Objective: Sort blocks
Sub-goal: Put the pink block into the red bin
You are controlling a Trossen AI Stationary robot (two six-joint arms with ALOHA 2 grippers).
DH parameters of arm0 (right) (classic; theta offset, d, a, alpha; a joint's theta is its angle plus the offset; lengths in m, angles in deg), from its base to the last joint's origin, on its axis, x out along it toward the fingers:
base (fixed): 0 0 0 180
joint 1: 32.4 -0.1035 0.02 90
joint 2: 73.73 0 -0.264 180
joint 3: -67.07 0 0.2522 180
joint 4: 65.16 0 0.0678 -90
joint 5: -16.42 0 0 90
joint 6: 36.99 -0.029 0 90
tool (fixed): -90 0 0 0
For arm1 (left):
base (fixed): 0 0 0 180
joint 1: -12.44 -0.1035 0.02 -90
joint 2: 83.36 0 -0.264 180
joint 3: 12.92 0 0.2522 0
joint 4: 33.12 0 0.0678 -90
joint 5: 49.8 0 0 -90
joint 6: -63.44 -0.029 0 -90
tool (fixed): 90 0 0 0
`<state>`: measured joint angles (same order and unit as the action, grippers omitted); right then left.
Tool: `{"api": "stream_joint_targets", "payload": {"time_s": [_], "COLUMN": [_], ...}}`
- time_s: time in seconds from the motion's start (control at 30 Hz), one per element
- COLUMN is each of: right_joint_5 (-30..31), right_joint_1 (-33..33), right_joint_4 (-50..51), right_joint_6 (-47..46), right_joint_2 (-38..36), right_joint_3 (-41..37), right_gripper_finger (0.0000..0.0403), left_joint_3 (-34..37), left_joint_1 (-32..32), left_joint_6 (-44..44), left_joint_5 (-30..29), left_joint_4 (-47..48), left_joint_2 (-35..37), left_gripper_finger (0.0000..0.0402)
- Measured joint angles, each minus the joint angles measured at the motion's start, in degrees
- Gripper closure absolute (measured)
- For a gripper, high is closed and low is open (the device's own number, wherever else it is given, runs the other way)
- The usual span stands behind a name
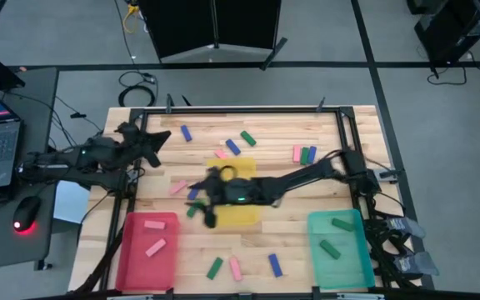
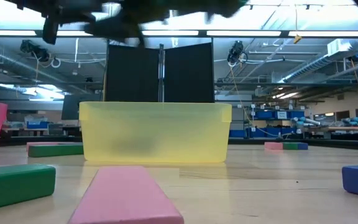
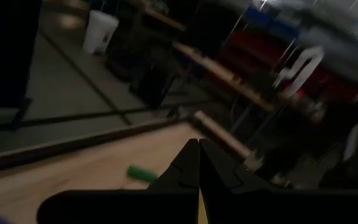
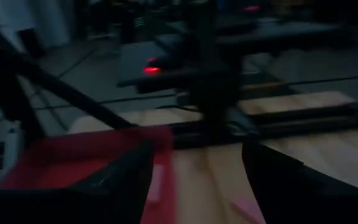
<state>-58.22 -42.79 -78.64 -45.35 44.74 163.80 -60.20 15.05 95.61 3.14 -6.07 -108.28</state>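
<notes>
Right gripper (image 1: 200,202): fingers apart, empty, above the yellow tray's (image 1: 242,213) left edge.
Left gripper (image 1: 158,139): fingers together, moving over the table's far-left side.

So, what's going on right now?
Right gripper open, empty, beside yellow tray. Left gripper shut, moving. Two pink blocks in red tray; nothing blocking.

Small oblong blocks (image 1: 232,147) in pink, green and blue lie flat, scattered over the wooden table at mixed angles. Two pink ones rest in the red tray (image 1: 123,250), two green ones in the teal tray (image 1: 315,250) (three more lie between the trays).
</notes>
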Motion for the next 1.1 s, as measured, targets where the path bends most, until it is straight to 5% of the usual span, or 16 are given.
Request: {"api": "stream_joint_targets", "payload": {"time_s": [0.23, 0.47, 0.8, 1.1], "right_joint_5": [15.55, 27.3, 42.96, 46.74], "right_joint_1": [-2.14, -6.67, -14.56, -17.85], "right_joint_4": [-8.09, -8.32, -8.31, -8.22], "right_joint_6": [0.0, 1.41, 4.07, 4.26], "right_joint_2": [-20.74, -38.32, -51.9, -52.84], "right_joint_3": [-25.29, -39.35, -48.99, -49.72], "right_gripper_finger": [0.0152, 0.0151, 0.016, 0.0163], "left_joint_3": [0.0, -3.78, -10.1, -10.1], "left_joint_1": [0.0, 0.0, 0.01, 0.02], "left_joint_6": [3.25, 8.93, 6.86, 6.93], "left_joint_5": [1.12, 9.32, 24.96, 26.23], "left_joint_4": [6.28, 20.08, 33.89, 39.16], "left_joint_2": [-10.29, -25.0, -42.32, -51.01], "left_gripper_finger": [0.0389, 0.033, 0.0226, 0.0193]}}
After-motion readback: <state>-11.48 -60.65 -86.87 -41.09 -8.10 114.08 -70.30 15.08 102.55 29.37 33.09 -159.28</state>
